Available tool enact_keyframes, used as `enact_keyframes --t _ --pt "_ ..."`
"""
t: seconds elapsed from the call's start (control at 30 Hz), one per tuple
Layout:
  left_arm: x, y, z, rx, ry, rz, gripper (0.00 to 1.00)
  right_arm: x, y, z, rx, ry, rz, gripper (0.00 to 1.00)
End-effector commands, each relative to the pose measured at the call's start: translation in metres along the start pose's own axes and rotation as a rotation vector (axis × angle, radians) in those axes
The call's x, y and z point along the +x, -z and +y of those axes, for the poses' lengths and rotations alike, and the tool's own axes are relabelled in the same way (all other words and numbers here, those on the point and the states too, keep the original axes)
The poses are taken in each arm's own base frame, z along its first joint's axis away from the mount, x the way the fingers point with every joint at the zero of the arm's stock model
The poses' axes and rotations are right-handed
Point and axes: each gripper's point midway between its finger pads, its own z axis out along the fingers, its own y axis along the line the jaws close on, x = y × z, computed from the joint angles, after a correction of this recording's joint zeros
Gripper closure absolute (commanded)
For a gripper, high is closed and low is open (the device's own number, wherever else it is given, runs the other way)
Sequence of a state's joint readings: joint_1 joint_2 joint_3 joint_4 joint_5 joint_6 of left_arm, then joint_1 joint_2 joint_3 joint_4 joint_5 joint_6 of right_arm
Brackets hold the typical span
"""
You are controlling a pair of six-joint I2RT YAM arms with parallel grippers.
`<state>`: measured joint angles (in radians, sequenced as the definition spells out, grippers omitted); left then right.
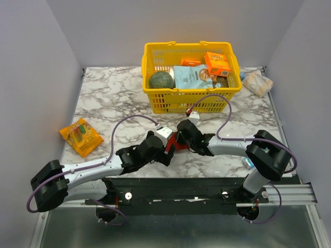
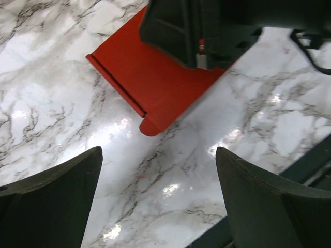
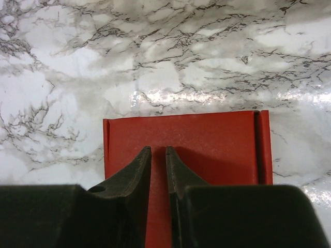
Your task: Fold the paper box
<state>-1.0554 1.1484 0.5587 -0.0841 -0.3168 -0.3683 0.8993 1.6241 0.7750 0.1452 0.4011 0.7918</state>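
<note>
1. Right wrist view: your right fingers (image 3: 135, 173) are pinched almost together with nothing visibly between them. Their tips seem to rest on the paper box (image 3: 212, 150), probably to pin it.
2. It lies flat on the worktop (image 3: 155, 62) between the arms, with a narrow strip creased along one edge.
3. Your left fingers (image 2: 57, 196) are spread wide and empty, just short of its rounded tab, likely ready to lift it.

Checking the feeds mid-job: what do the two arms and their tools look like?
The left arm and right arm have pale grey links, bulky black joints and looping purple cables. The left tool and right tool have matte black, tapered fingers.
</note>
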Motion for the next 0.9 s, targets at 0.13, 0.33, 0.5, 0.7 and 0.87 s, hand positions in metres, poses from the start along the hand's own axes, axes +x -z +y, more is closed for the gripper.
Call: enact_keyframes --t 0.13,0.33,0.5,0.7,0.87 --pt "-0.024 0.007 0.007 0.197 0.305 -0.068 0.1 0.051 -0.008 -0.048 0.148 0.057 0.131 0.75" --pt "-0.028 -0.027 0.026 0.12 0.399 -0.069 0.28 0.054 -0.008 -0.049 0.148 0.057 0.14 0.74" --pt "-0.012 -0.054 0.042 0.089 0.502 -0.009 0.39 0.054 -0.007 -0.048 0.143 0.054 0.141 0.74" --pt "-0.006 -0.073 0.041 0.122 0.511 -0.003 0.41 0.055 -0.006 -0.046 0.13 0.057 0.148 0.73" --pt "-0.003 -0.081 0.04 0.132 0.519 -0.001 0.43 0.056 -0.008 -0.046 0.13 0.059 0.151 0.72"
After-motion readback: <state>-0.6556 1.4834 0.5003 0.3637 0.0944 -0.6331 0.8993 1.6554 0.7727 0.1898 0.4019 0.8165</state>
